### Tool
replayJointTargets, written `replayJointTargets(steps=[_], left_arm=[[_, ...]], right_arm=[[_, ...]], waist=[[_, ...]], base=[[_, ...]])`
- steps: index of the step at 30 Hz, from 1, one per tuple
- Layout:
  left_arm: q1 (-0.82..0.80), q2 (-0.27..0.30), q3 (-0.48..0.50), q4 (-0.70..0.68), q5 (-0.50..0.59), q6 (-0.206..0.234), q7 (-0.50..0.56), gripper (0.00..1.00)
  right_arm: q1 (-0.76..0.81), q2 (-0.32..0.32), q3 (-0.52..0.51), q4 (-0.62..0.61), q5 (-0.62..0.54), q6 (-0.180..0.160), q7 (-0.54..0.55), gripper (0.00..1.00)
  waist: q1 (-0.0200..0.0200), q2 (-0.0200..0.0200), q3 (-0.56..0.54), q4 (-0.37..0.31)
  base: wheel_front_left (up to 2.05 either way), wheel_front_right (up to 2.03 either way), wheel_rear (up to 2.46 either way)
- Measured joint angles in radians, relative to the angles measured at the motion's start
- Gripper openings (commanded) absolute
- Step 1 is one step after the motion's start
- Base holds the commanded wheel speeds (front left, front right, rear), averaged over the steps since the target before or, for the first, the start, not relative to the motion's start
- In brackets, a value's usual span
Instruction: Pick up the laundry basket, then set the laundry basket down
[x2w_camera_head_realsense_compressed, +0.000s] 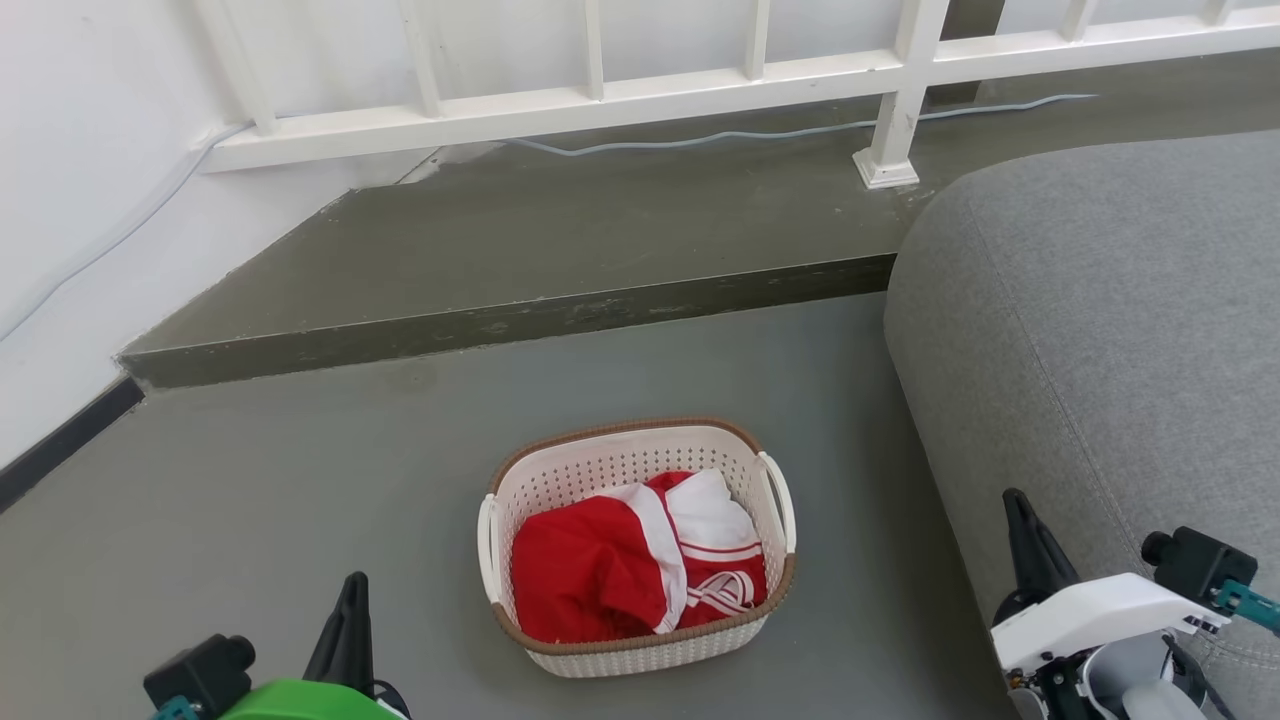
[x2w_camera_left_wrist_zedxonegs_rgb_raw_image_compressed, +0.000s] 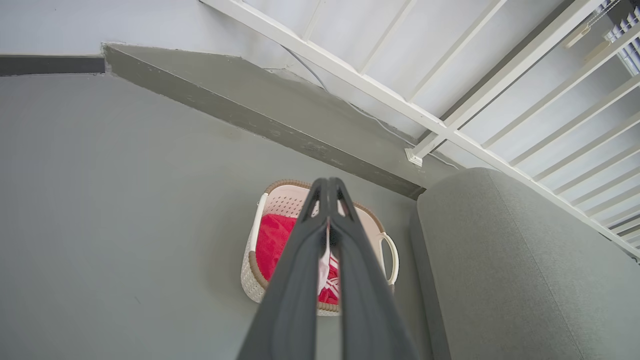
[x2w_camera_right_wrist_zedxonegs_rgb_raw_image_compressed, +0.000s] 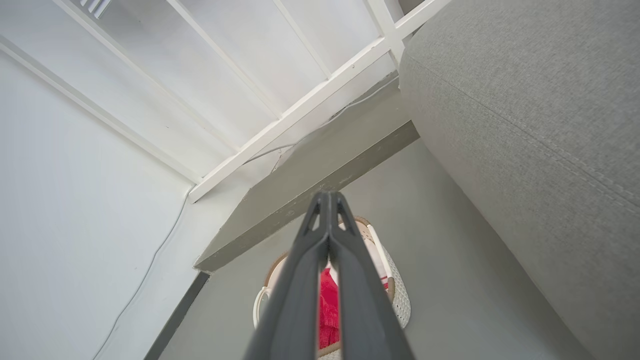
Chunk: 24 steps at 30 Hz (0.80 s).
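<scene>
On the grey floor (x2w_camera_head_realsense_compressed: 250, 480), low centre in the head view: laundry basket (x2w_camera_head_realsense_compressed: 620, 470), upright, brown rim all round, a white handle on each side, red-and-white clothing (x2w_camera_head_realsense_compressed: 600, 570) heaped inside, below the rim. Bare floor to its left and ahead, as far as the worn edge of a raised step (x2w_camera_head_realsense_compressed: 520, 325). Along the back of that step, white railing (x2w_camera_head_realsense_compressed: 600, 100), with a thin cable (x2w_camera_head_realsense_compressed: 750, 135) trailing at its foot. Closing the left side, white wall (x2w_camera_head_realsense_compressed: 80, 150) with dark skirting. To the right, near the basket's right handle but apart from it, the rounded corner of a grey sofa (x2w_camera_head_realsense_compressed: 1100, 330) (only a narrow strip of floor between the two). At lower left, left gripper (x2w_camera_head_realsense_compressed: 353, 585); at lower right, right gripper (x2w_camera_head_realsense_compressed: 1015, 500), seen over the sofa's edge. Both clear of the basket, touching nothing. In each wrist view, fingers pressed together at the tips, nothing held, basket on the floor beyond them.
</scene>
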Motion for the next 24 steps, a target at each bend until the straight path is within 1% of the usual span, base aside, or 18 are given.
replayJointTargets(steps=[7,20,23,24], left_arm=[[-0.016,0.002,0.022,0.01,-0.093,-0.012,0.023,0.0],[-0.042,0.007,0.058,0.028,-0.266,-0.041,0.058,0.0],[-0.05,0.007,0.064,0.033,-0.302,-0.043,0.067,0.0],[-0.053,0.007,0.067,0.035,-0.313,-0.044,0.067,0.0]], right_arm=[[-0.008,0.0,-0.024,0.002,0.088,0.01,0.021,0.0],[-0.032,0.003,-0.071,0.013,0.264,0.044,0.055,0.0],[-0.041,0.005,-0.081,0.015,0.303,0.045,0.064,0.0],[-0.043,0.005,-0.085,0.016,0.314,0.051,0.065,0.0]], waist=[[0.0,0.0,0.001,0.001],[0.0,0.0,0.004,0.003],[0.0,0.0,0.004,0.004],[0.0,0.0,0.004,0.004]], base=[[0.0,0.0,0.0],[0.0,0.0,0.0],[0.0,0.0,0.0],[0.0,0.0,0.0]])
